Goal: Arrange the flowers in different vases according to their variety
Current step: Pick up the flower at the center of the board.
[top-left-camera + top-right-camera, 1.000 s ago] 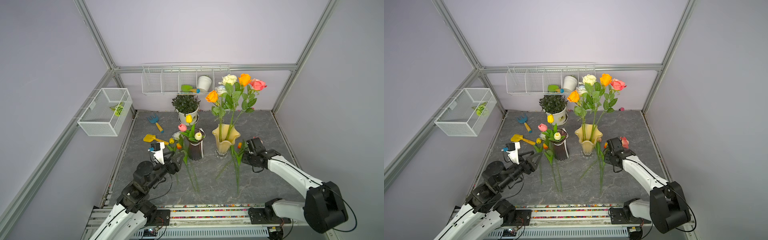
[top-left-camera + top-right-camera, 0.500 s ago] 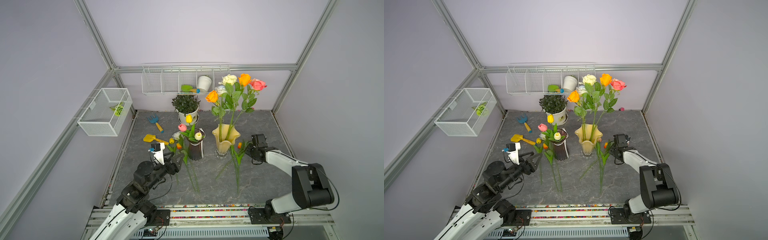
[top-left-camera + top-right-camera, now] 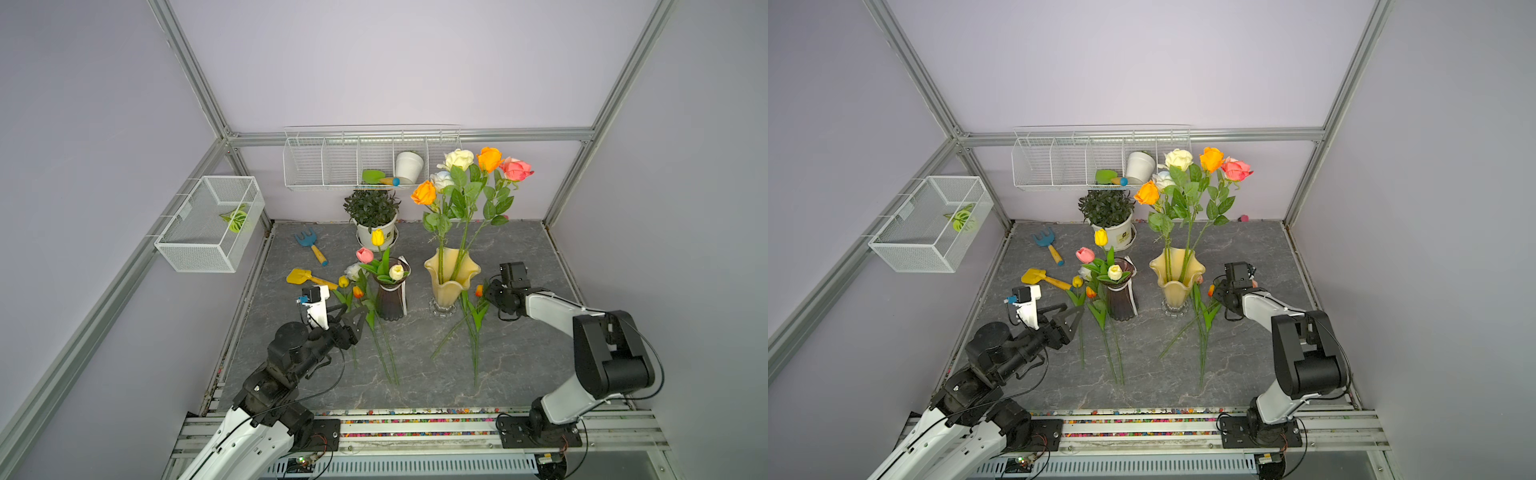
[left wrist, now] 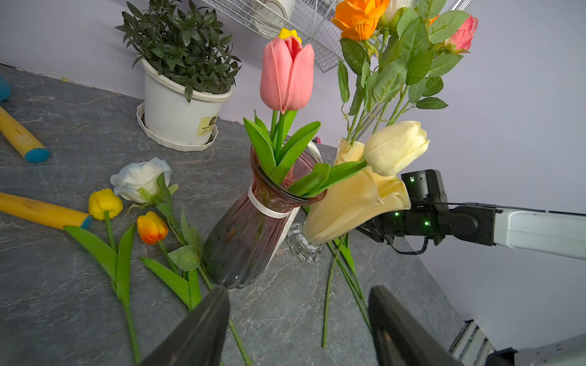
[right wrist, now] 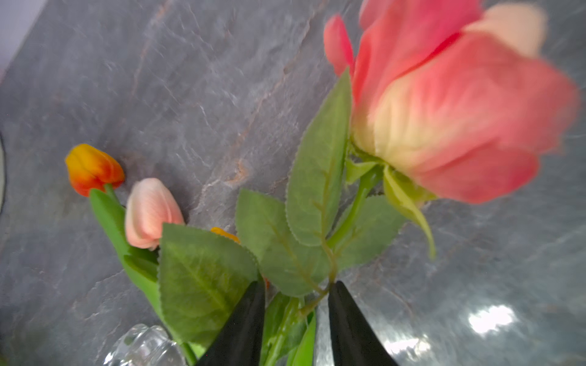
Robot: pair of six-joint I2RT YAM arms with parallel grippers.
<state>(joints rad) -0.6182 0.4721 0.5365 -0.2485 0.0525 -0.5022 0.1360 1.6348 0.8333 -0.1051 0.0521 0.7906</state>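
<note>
Left pincer [image 3: 351, 312] wide open, empty, by purple vase [image 3: 390, 297] of tulips [image 3: 364, 254], right pincer [image 5: 296, 285] part-open astride pink rose [image 5: 459, 111] stem beside yellow vase [image 3: 451, 282], grip unclear, more stems [image 3: 384, 353] lying on table [image 3: 519, 353].

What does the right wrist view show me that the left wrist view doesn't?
Only the right wrist view: a pink rose, close and blurred, its stem between the parted fingers of the right gripper, and a pale pink tulip lying on the table. Only the left wrist view: the purple vase holding tulips, the potted plant, a white-blue rose lying flat, and the left gripper, open and empty. Both: the clear base of the yellow vase and the table.
</note>
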